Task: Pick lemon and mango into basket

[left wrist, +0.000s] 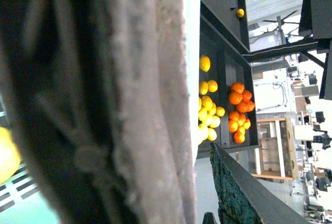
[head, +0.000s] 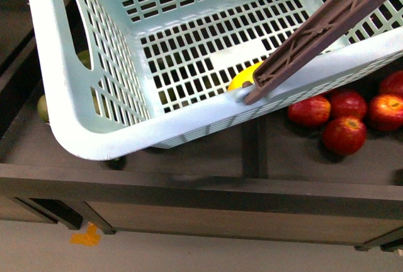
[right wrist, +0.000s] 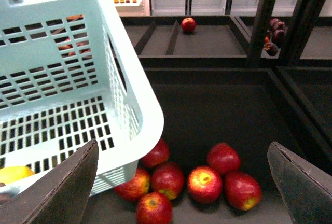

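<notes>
The light aqua basket [head: 94, 121] hangs tilted close in front of me, its brown handle [head: 315, 33] crossing the upper right. My left gripper [left wrist: 199, 208] is shut on the basket's handle [left wrist: 129, 105], which fills the left wrist view as a blur. A bright yellow rounded fruit, the lemon [head: 244, 77], lies on the basket floor against the near wall; it also shows in the right wrist view [right wrist: 15, 173]. My right gripper [right wrist: 181, 146] is open and empty, to the right of the basket [right wrist: 129, 105] and above red apples. No mango is in view.
Several red apples [right wrist: 202, 182] lie in a dark bin, partly under the basket's corner; they show in the front view [head: 343, 135]. A greenish fruit [head: 42, 107] lies left of the basket. Piles of lemons [left wrist: 207, 115] and oranges [left wrist: 238, 110] sit in shelf bins. A dark shelf edge [head: 201, 190] runs along the front.
</notes>
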Tool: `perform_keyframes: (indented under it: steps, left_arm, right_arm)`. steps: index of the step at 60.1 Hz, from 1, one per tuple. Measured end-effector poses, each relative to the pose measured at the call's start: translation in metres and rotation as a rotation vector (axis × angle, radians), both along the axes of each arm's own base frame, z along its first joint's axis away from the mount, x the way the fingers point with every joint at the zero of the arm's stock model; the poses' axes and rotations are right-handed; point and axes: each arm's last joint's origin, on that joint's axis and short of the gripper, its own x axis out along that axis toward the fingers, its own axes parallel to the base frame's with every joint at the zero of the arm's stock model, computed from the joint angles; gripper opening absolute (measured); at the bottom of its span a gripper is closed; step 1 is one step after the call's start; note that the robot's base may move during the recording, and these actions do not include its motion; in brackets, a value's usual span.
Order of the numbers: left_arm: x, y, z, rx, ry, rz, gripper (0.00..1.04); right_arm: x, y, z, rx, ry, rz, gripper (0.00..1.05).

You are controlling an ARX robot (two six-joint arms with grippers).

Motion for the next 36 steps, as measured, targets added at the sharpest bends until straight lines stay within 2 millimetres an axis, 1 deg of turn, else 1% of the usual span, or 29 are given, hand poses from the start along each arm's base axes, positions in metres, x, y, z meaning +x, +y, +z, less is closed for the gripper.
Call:
perform_keyframes:
  steps: [36]
  left_arm:
    - [0.0003, 0.0003, 0.0, 0.002, -0.001, 0.005, 0.27]
  right_arm:
    - [0.0001, 0.0001, 0.0001, 0.0, 0.0, 0.0, 0.96]
